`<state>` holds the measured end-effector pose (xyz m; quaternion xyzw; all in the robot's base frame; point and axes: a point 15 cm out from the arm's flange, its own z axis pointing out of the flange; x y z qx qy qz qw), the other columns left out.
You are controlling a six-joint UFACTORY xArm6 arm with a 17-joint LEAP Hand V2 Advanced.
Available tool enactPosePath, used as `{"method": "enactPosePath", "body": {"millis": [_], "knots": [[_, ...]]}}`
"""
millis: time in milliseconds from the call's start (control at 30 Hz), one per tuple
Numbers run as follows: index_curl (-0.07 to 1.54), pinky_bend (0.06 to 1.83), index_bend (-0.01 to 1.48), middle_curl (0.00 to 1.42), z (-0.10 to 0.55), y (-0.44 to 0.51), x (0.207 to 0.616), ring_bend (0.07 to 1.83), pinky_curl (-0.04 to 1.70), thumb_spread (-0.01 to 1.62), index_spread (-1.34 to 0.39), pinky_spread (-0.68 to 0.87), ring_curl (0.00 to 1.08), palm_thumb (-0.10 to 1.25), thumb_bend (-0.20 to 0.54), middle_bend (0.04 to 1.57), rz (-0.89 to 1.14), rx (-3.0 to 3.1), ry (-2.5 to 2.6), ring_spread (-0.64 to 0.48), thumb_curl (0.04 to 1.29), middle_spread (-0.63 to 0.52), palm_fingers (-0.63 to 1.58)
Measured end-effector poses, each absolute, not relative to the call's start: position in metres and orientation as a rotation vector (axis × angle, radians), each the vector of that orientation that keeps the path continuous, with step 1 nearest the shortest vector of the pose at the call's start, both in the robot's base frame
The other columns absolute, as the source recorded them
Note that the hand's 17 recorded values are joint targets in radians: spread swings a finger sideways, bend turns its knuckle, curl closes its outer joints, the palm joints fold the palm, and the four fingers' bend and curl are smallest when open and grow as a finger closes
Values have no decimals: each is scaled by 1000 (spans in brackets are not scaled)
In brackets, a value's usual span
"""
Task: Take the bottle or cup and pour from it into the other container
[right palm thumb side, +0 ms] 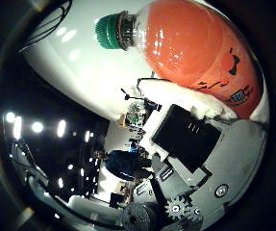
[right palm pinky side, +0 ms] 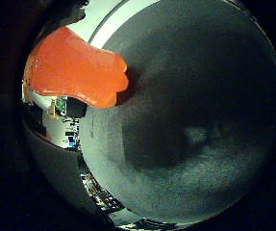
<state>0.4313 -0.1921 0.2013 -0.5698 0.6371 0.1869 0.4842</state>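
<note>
A clear plastic bottle [right palm thumb side: 195, 48] of orange drink with a green cap fills much of the thumb side view, close against my palm. A white padded finger [right palm thumb side: 185, 98] of my right hand [right palm thumb side: 200, 144] curls against the bottle's labelled side, and the hand's black and grey geared parts lie just beyond it. The little finger side view shows the bottle's ribbed orange base over a grey mat [right palm pinky side: 200, 96], with a dark shadow beside it. No cup or other container shows in either view.
The grey mat covers most of what lies under the palm. A white strip [right palm pinky side: 113, 19] runs along the mat's edge. Beyond it is a dim room with ceiling lights [right palm thumb side: 36, 127] and cluttered shelves [right palm thumb side: 132, 115].
</note>
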Motion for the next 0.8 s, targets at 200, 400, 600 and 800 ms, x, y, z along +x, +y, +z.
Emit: {"method": "enactPosePath", "body": {"millis": [200, 400, 600, 800], "knots": [[853, 1376, 641, 779, 206, -184, 429, 1240, 306, 765, -370, -334, 585, 959, -21, 1000, 477, -1397, 1511, -212, 571, -178, 1111], [988, 1487, 777, 886, 220, -174, 430, 1316, 426, 777, -386, -265, 672, 993, -20, 1091, 492, -1395, 1458, -247, 614, -214, 1023], [1067, 1557, 936, 982, 238, -166, 435, 1338, 529, 817, -370, -223, 763, 1088, -9, 1165, 453, -1444, 1430, -270, 645, -235, 989], [1076, 1580, 989, 1020, 267, -152, 442, 1325, 608, 784, -337, -200, 841, 1157, -6, 1205, 397, -1517, 1392, -285, 695, -224, 987]]}}
